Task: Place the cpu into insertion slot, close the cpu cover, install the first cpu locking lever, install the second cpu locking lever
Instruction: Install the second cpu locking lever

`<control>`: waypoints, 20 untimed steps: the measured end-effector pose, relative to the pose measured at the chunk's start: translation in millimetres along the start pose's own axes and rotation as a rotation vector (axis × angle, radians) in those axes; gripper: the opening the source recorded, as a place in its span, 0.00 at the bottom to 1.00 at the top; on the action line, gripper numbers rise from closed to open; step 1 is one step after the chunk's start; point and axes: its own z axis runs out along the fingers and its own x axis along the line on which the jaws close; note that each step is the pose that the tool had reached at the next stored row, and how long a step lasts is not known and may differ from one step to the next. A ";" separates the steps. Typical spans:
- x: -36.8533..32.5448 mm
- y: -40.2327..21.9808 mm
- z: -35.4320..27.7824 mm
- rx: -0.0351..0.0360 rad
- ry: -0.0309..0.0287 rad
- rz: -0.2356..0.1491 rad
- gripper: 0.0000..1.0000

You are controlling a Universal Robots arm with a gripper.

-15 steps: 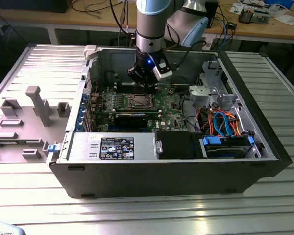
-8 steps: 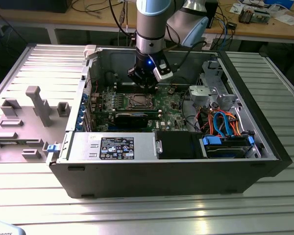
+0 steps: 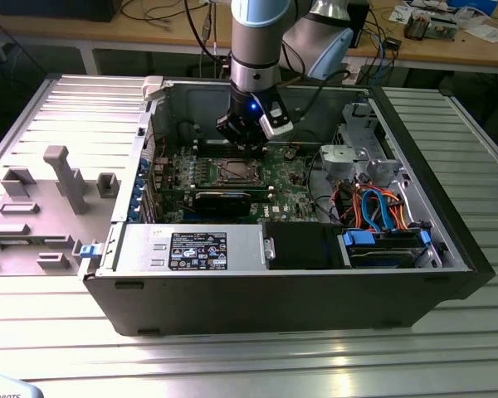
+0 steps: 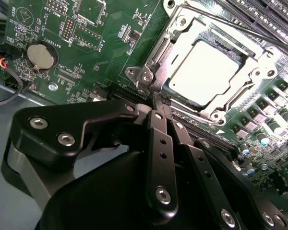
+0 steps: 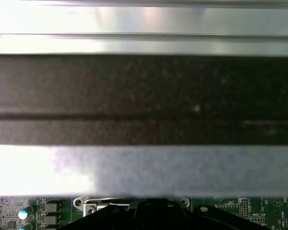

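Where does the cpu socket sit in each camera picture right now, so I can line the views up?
Exterior view: the socket sits mid-board, just below the gripper.
Second wrist view: the socket lies just beyond the closed fingertips.
First wrist view: its metal edge peeks out beside the gripper body.
Shared landmark: the green circuit board.

- The arm (image 3: 253, 50) is seen in the exterior view as a silver-grey cylinder with a pale blue cap band at its top.
- A second pale blue joint cover (image 3: 328, 46) is seen just beside it.
- A small blue light (image 3: 255, 106) is lit on the dark wrist block.
- The gripper (image 4: 158, 112) is built of matte black linkage bars, as shown in the second wrist view.
- Silver round-headed screws (image 4: 163, 194) are set into the bars.
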 end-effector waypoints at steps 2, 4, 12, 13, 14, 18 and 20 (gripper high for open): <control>0.0 -0.1 0.0 0.0000 0.0000 0.000 0.11; 0.0 -0.6 -0.1 0.0000 0.0000 0.000 0.11; 0.0 -7.9 -0.6 0.0000 0.0000 0.000 0.11; 0.1 -7.9 -1.0 0.0003 0.0002 0.000 0.11; 0.0 -7.8 -2.2 0.0007 0.0001 0.000 0.11; -0.1 -7.4 -7.6 0.0244 0.0001 0.000 0.11; -0.1 -7.4 -7.9 0.0695 0.0002 -0.001 0.11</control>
